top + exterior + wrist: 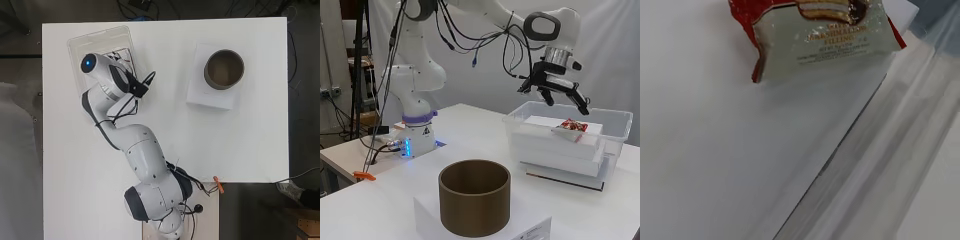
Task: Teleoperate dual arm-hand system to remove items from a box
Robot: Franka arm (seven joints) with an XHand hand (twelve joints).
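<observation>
Hand (559, 89) above clear box (615, 131), fingers spread, holding nothing. Red snack packet (574, 125) on white block (715, 165) inside. Brown cylinder (474, 203) well apart.

Clear plastic box (615, 131) stood at the worktop's far corner, open-topped, with a white block (560, 142) filling its inside. Red snack packet (574, 125), printed with a filled cake, lay flat on the block's top near its edge, unopened.
</observation>
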